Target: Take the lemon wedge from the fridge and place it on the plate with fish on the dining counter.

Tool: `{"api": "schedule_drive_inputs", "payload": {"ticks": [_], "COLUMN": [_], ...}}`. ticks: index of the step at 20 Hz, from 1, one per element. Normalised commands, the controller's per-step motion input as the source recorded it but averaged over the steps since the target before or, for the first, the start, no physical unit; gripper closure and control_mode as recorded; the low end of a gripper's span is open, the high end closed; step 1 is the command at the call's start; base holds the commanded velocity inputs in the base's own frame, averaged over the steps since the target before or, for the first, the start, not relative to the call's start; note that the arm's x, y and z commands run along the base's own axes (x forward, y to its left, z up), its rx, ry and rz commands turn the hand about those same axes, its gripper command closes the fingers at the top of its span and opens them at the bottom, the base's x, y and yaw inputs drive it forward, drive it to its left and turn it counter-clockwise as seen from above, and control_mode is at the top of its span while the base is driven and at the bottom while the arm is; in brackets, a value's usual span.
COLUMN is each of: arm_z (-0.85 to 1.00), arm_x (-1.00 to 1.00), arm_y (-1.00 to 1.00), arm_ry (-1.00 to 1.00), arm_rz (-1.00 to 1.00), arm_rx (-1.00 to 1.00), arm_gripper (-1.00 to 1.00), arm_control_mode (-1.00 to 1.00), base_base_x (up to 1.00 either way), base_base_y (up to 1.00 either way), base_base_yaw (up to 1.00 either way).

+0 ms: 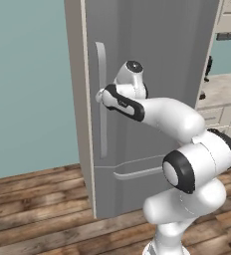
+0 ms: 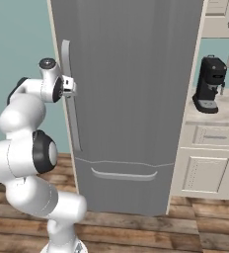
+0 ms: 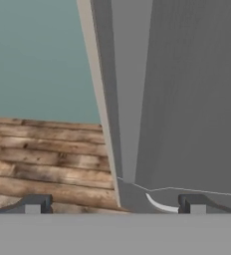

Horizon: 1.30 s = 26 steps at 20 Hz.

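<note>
The tall grey fridge (image 1: 157,60) (image 2: 136,74) (image 3: 192,99) stands shut in front of me. Its long pale vertical handle (image 1: 102,114) (image 2: 72,123) (image 3: 131,109) runs down the door's left side. My gripper (image 1: 98,95) (image 2: 73,88) (image 3: 115,205) is open at the upper part of that handle. In the hand view the fingertips (image 3: 35,204) stand wide apart on either side of the handle's line, with nothing between them. The lemon wedge is hidden behind the shut door. The plate, the fish and the dining counter are out of view.
A curved drawer handle (image 1: 137,173) (image 2: 124,174) crosses the fridge's lower front. Right of the fridge, a black coffee machine (image 2: 209,84) stands on a pale counter (image 2: 225,112) above cream cabinets. A teal wall and wooden floor (image 3: 43,159) lie to the left.
</note>
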Motion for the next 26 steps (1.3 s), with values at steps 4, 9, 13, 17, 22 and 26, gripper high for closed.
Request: {"api": "schedule_drive_inputs", "payload": {"ticks": [4, 9, 13, 17, 22, 26], "arm_z": [-0.02, 0.00, 0.00, -0.23, -0.21, -0.21], "arm_x": [0.00, 0.00, 0.00, 0.09, 0.14, 0.41], "arm_y": [0.00, 0.00, 0.00, 0.02, 0.00, 0.00], "arm_ry": [0.00, 0.00, 0.00, -0.15, -0.11, 0.00], "arm_rz": [0.02, 0.00, 0.00, 0.00, 0.00, 0.00], "arm_rx": [0.00, 0.00, 0.00, 0.00, 0.00, 0.00], "arm_gripper": [-1.00, -1.00, -1.00, -1.00, -1.00, -1.00], "arm_control_mode": [-1.00, -1.00, -1.00, -1.00, -1.00, -1.00], "base_base_x": [0.00, 0.00, 0.00, 0.00, 0.00, 0.00], "base_base_y": [0.00, 0.00, 0.00, 0.00, 0.00, 0.00], "base_base_yaw": [0.00, 0.00, 0.00, 0.00, 0.00, 0.00]}}
